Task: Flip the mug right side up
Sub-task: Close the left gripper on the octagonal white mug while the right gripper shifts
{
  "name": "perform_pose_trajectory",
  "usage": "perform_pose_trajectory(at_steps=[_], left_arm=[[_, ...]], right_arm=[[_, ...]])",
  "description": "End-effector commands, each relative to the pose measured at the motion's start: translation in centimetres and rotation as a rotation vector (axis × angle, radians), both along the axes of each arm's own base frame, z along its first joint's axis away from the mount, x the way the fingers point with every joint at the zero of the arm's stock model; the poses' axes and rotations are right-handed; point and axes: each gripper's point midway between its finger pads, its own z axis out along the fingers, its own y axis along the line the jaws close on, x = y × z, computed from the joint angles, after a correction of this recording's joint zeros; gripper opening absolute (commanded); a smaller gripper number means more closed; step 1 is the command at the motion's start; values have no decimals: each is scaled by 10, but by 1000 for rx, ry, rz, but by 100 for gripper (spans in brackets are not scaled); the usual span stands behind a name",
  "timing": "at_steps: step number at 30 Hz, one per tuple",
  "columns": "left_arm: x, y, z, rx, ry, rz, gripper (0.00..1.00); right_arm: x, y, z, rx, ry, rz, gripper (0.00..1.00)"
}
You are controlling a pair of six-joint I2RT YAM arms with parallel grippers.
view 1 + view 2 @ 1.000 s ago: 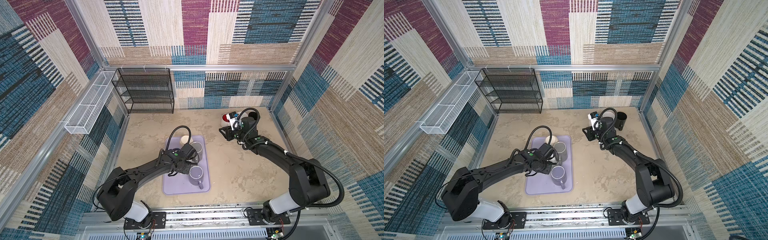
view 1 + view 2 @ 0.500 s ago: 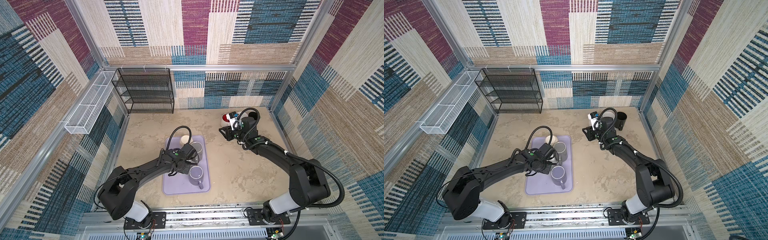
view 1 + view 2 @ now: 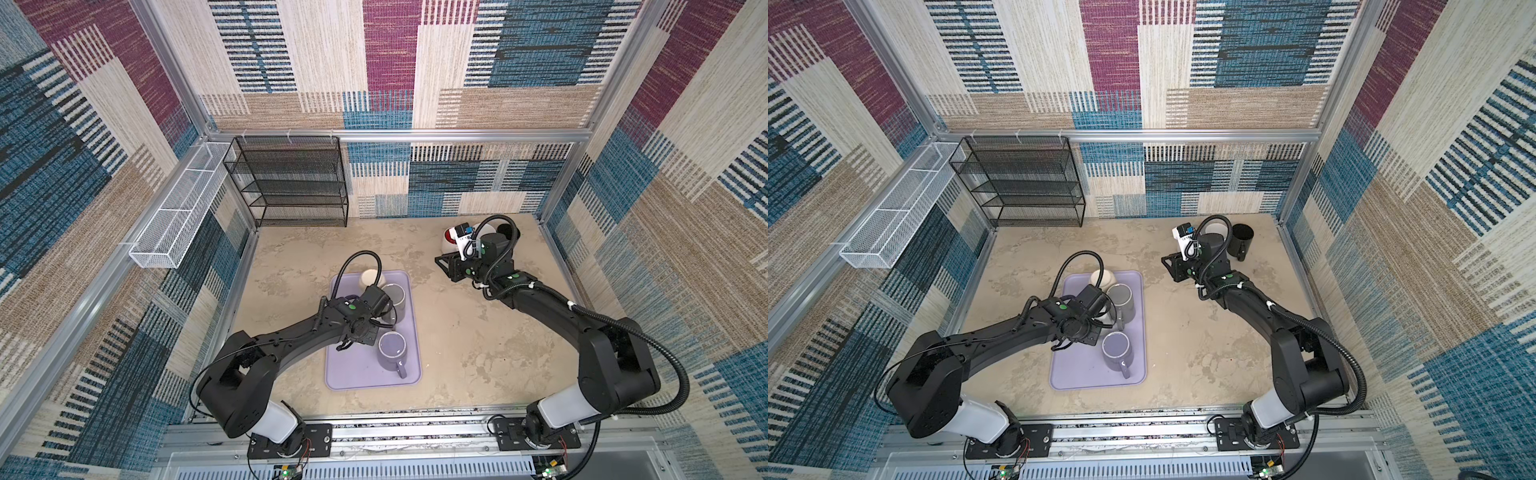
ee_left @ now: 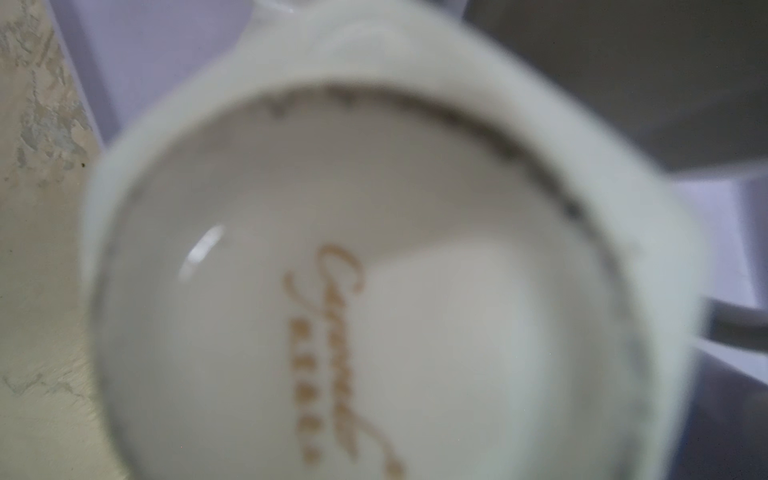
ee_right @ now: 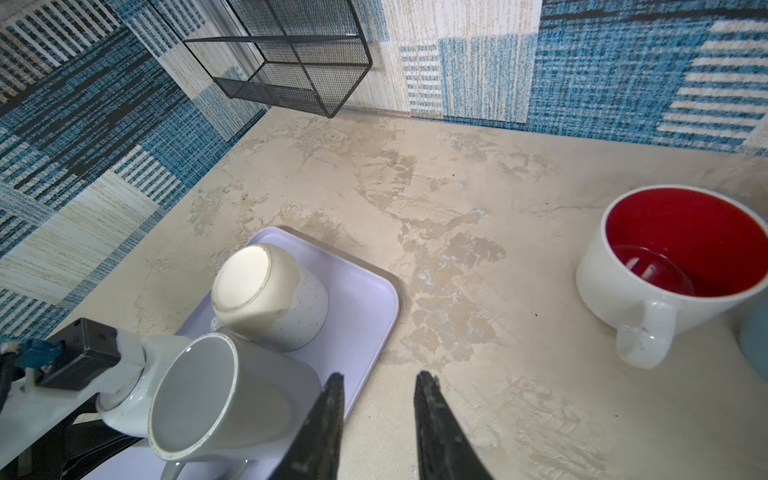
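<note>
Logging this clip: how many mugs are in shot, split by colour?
Cream mug: 1
Grey mug: 1
Lavender mug: 1
White mug with red inside: 1
Black mug: 1
Pale blue mug, cut off at the frame edge: 1
Pale mug, half hidden: 1
Total: 7

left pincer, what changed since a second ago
The left pincer closed partway over the lavender tray, at the pale mug whose base fills its wrist view; whether it grips is hidden. The open right pincer, the grey mug and the purple mug stayed put.
</note>
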Motion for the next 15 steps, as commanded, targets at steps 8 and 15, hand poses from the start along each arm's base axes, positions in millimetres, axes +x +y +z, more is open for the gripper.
perform_pose_trajectory(at_steps=[8, 15], left_arm=[[-3, 15, -9, -25, 4, 40, 1], [-5, 23, -1, -84, -13, 67, 0]], right_arm=[[-2, 20, -3, -3, -2, 29, 32], [-5, 26, -9, -2, 10, 40, 32]])
